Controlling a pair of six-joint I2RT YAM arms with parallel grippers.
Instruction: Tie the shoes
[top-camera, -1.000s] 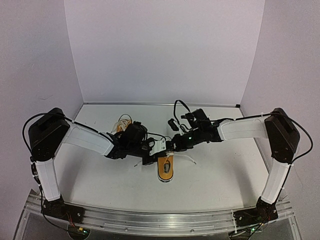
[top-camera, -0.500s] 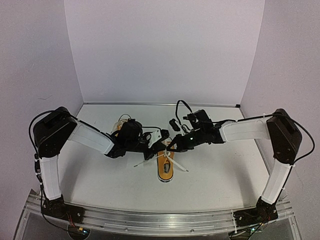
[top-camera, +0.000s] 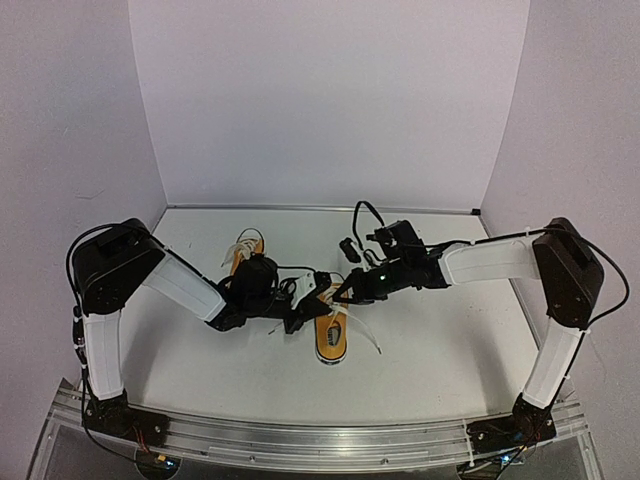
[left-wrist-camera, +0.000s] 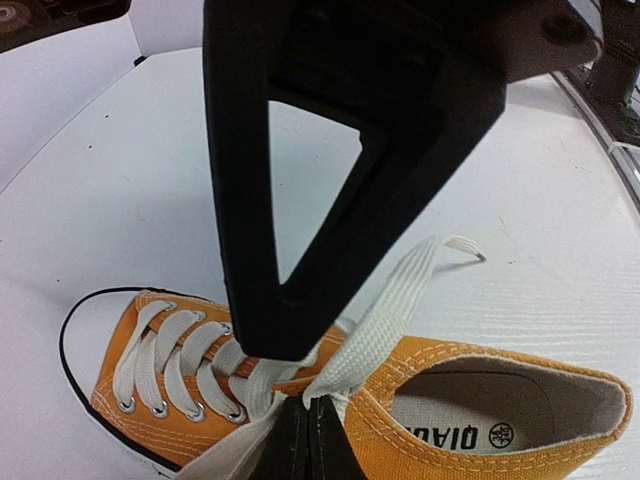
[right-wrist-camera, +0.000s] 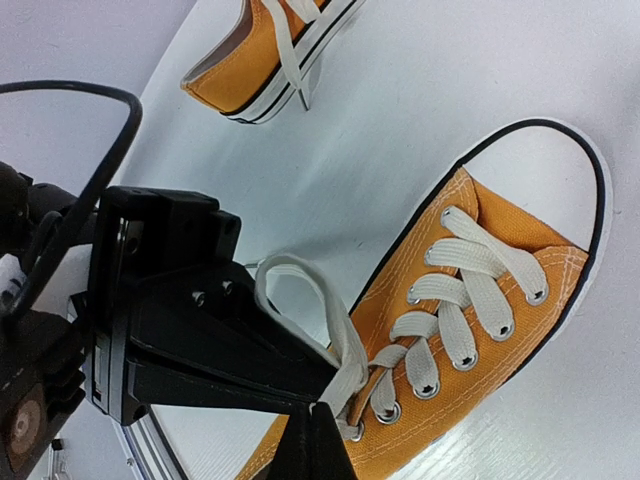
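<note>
One orange shoe lies mid-table with its toe toward the far wall, and it also shows in the left wrist view and the right wrist view. Both grippers meet over its tongue. My left gripper is shut on a white lace at the top eyelets. My right gripper is shut on a lace loop at the same spot. In the top view the left gripper and the right gripper almost touch. The second shoe lies at the back left, its laces loose.
A small black part of the right gripper sticks out over the white table. A loose lace end trails right of the near shoe. Walls close the table at the back and sides.
The left arm has drawn back and down, uncovering the second shoe. Both grippers stay at the near shoe's tongue. The lace ends have shifted; one now trails to the right.
</note>
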